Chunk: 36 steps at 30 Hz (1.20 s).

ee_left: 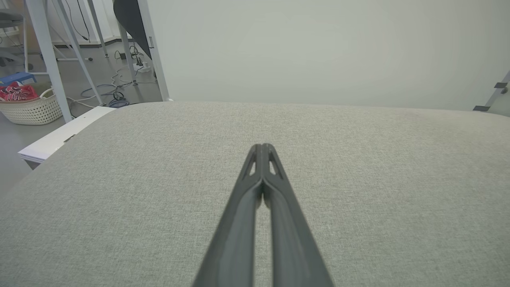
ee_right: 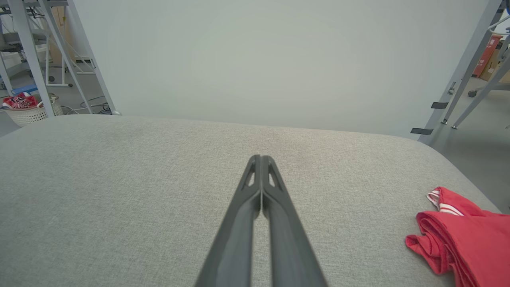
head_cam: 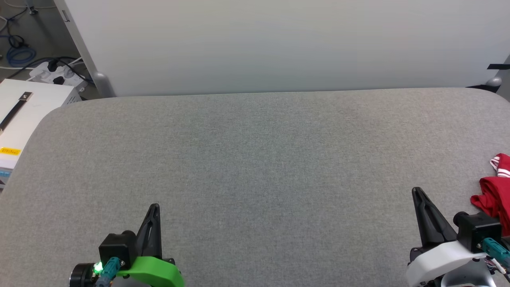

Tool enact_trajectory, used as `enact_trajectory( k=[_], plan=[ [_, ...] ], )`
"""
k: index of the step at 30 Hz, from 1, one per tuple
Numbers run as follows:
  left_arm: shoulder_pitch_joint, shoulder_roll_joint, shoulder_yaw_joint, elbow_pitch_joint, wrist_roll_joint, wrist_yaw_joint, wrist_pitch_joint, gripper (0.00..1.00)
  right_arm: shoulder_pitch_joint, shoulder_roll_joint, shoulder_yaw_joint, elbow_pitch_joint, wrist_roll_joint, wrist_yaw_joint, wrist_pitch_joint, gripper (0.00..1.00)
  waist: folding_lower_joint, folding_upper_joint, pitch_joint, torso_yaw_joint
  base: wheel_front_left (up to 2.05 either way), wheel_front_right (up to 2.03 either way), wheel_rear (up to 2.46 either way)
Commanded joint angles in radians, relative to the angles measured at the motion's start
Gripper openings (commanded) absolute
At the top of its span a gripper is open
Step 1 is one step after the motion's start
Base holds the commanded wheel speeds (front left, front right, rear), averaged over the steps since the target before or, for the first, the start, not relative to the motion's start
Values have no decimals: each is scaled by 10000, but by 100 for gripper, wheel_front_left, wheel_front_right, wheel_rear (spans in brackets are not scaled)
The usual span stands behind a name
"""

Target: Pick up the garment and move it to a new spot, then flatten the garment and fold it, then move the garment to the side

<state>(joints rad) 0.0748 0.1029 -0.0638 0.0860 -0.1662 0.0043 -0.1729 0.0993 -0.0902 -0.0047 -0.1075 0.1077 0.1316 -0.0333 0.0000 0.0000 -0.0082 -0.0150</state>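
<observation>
The garment is a folded red bundle with red-white striped trim, lying at the far right edge of the grey table; part of it runs out of frame. In the right wrist view the garment lies to the lower right of my fingers. My right gripper is shut and empty, just left of the garment and apart from it. My left gripper is shut and empty near the table's front left, far from the garment.
A pale wall panel stands behind the table. A white box, power strip and cables sit on the floor at the left. A white basket with red cloth stands farther left, beside metal frame legs.
</observation>
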Motion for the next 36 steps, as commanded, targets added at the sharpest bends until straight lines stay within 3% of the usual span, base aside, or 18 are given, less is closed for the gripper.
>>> enact_trajectory(
  k=[1,36],
  plan=[
    [-227,-37,23,-60,125,-15,72,0,-205,52,-4,62,-70,-3,46,0,0,0,1,3,0,0,0],
    [-448,-244,284,-399,776,-27,774,0,-539,199,18,491,-497,-6,167,0,0,0,36,65,0,0,0]
  ],
)
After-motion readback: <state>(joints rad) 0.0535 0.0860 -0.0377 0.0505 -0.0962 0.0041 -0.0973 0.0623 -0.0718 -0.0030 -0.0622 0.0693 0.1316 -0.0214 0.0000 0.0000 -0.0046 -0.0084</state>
